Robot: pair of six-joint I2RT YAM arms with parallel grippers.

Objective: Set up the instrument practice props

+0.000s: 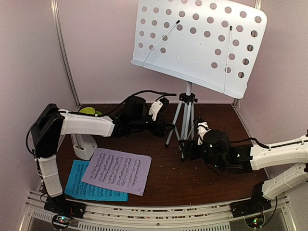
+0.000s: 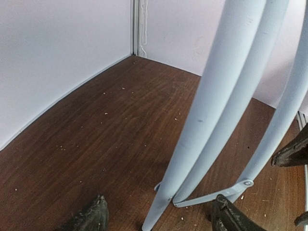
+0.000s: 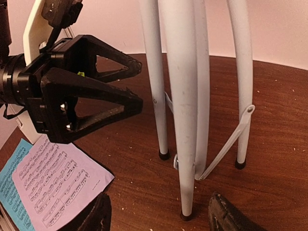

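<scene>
Stand: white perforated music stand (image 1: 197, 43), desk tilted and high at the back of the table (image 1: 202, 185), 2 thin wire holders across its face.
Tripod: silver tripod (image 1: 186, 118) under the desk, rubber feet on the table, legs braced by thin struts. It stands between the 2 hands.
L hand: left hand (image 3: 139, 85) released, black fingers spread, reaching in from the left w/ tips just beside a tripod leg. Its own cam shows legs rising between its fingers (image 2: 91, 217). Can't tell if there's contact.
R hand: right hand (image 3: 161, 212) released, fingers wide, well above the table on the tripod's right. The nearest leg shows between them and doesn't seem to touch either finger.
Pages: lilac page (image 1: 117, 171) flat at front-left, print up, lying partly over the cyan page (image 1: 84, 188), which shows at its left and near sides. Both well apart from the tripod.
Metronome: small white metronome (image 1: 84, 146) upright on the table just behind the pages, partly under the L forearm. Front detail too small to read.
Bowl: lime-green bowl (image 1: 88, 111) at back-left, mostly hidden behind the L arm.
</scene>
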